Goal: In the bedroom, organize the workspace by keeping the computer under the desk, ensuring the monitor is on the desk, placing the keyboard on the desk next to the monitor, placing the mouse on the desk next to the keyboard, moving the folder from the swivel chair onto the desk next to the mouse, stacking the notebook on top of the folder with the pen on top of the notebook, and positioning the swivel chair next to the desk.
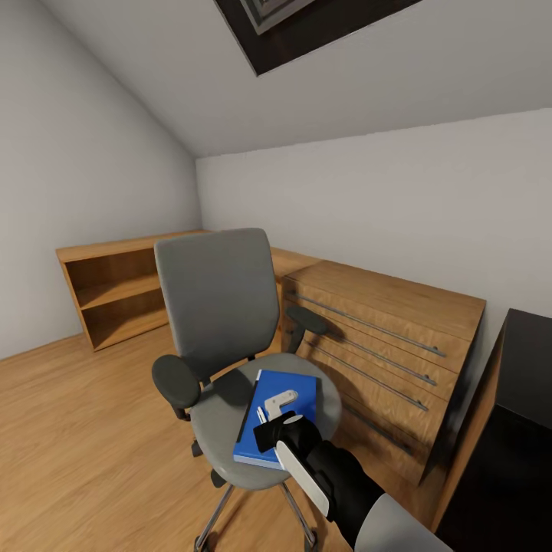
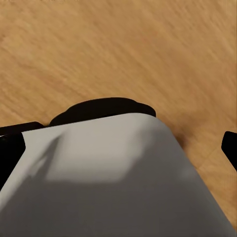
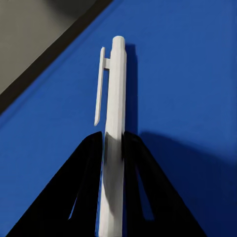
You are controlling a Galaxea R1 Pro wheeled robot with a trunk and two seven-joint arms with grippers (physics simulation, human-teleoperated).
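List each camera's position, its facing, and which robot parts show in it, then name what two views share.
Head view: high on the robot, facing forward and down at the grey swivel chair; the right arm reaches in.
Left wrist view: facing the wooden floor; grey robot body shows.
Right wrist view: along the right gripper, shut on the white pen.
Shared: the blue folder shows in head and right wrist views.
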